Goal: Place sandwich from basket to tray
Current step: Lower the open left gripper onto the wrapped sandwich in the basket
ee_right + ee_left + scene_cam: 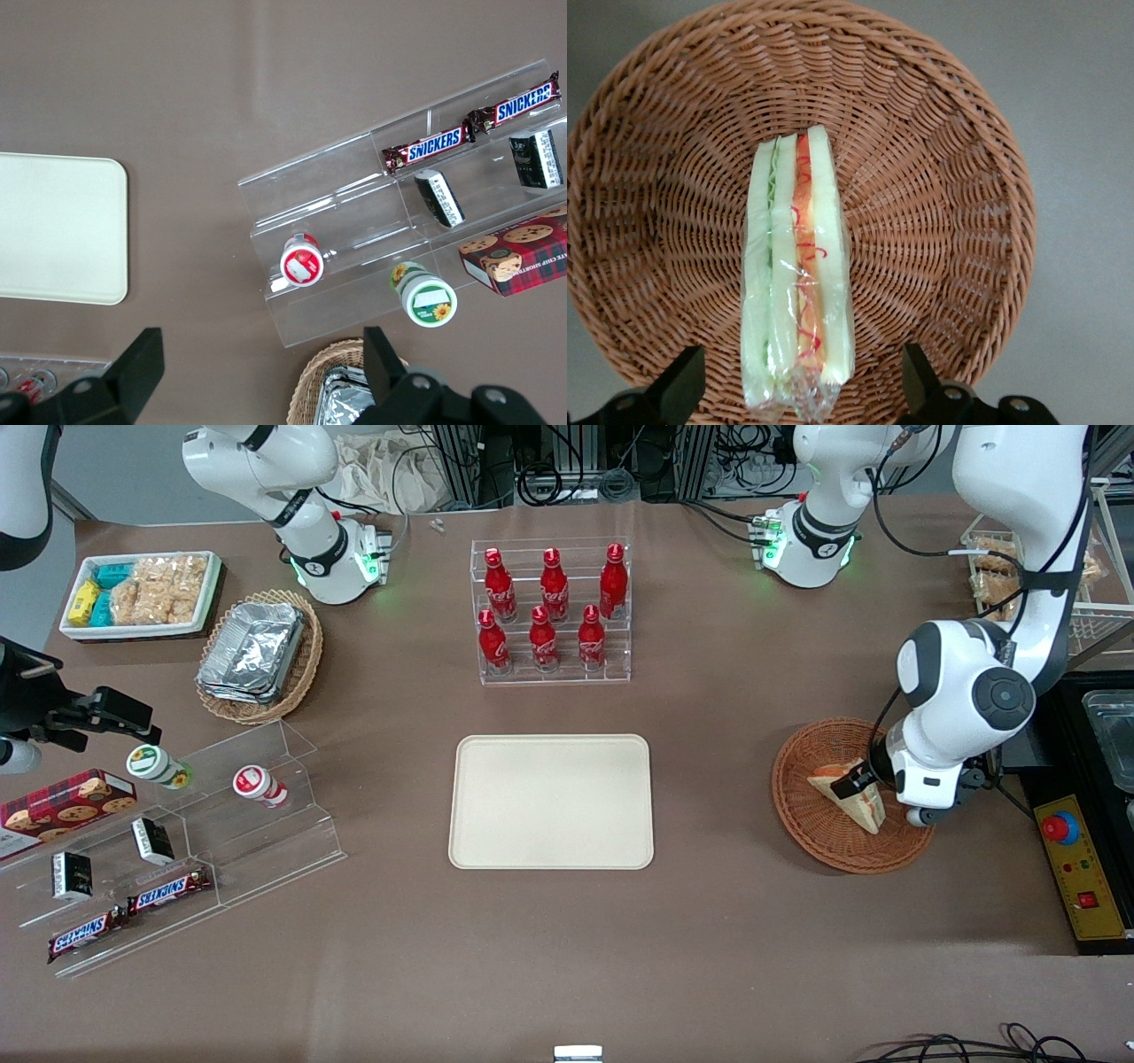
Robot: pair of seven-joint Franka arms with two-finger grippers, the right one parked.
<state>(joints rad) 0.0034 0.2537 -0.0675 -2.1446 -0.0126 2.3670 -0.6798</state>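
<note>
Left wrist view: hand [799,390] spread wide just above the basket [939,221], one fingertip [682,381] on each side of the sandwich [799,274] with clear gaps, nothing held; the sandwich lies wrapped in clear film on the basket floor, filling edge up. Front view: basket [819,828] on the tabletop [709,921] toward the working arm's end, sandwich [852,795] inside, hand [864,779] over it; tray [551,801] well apart at mid-tabletop, bottle rack [551,611] farther back.
</note>
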